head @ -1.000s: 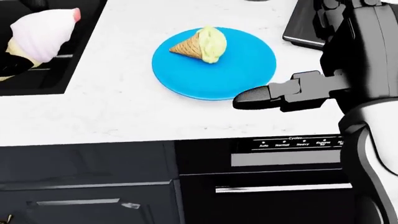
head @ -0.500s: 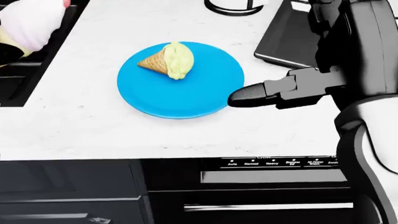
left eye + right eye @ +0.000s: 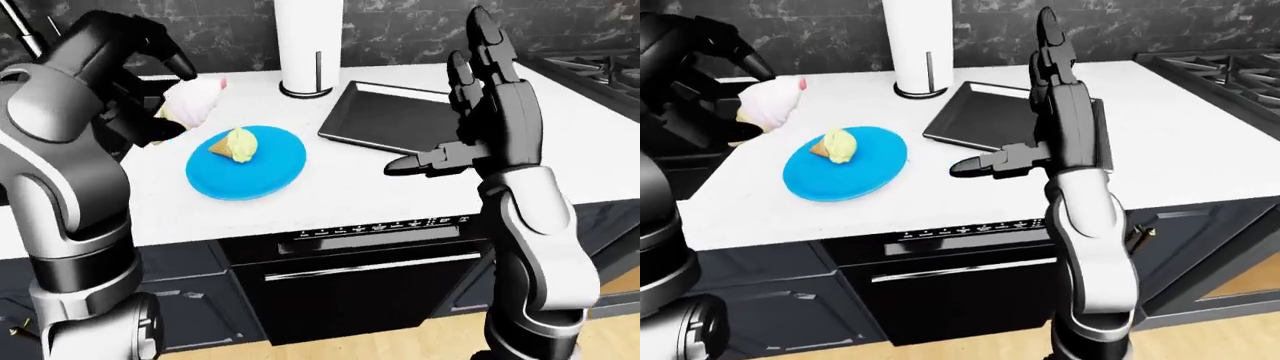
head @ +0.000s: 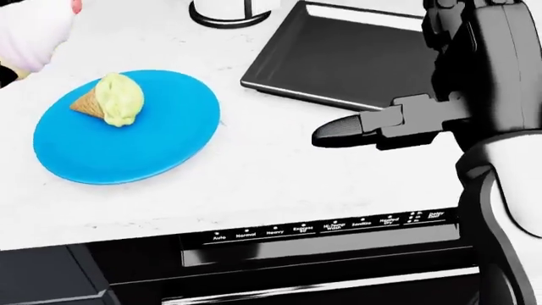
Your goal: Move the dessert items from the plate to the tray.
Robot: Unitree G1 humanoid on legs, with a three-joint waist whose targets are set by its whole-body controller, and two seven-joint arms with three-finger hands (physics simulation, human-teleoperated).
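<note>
Left hand (image 3: 165,112) grips a pink cone (image 3: 192,101) just beyond the plate (image 3: 246,163) on the tray's (image 3: 385,120) far side; a green cone (image 4: 112,99) lies on the plate, tip away from the tray; right hand (image 3: 470,97) open, raised nearer the tray.

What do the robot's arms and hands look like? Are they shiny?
Yes, a little. Both arms have glossy silver-grey rounded shells with black joints. The right hand is black and blocky, with slim, jointed fingers and a thumb. The left hand is black too. No cables or markings show.
</note>
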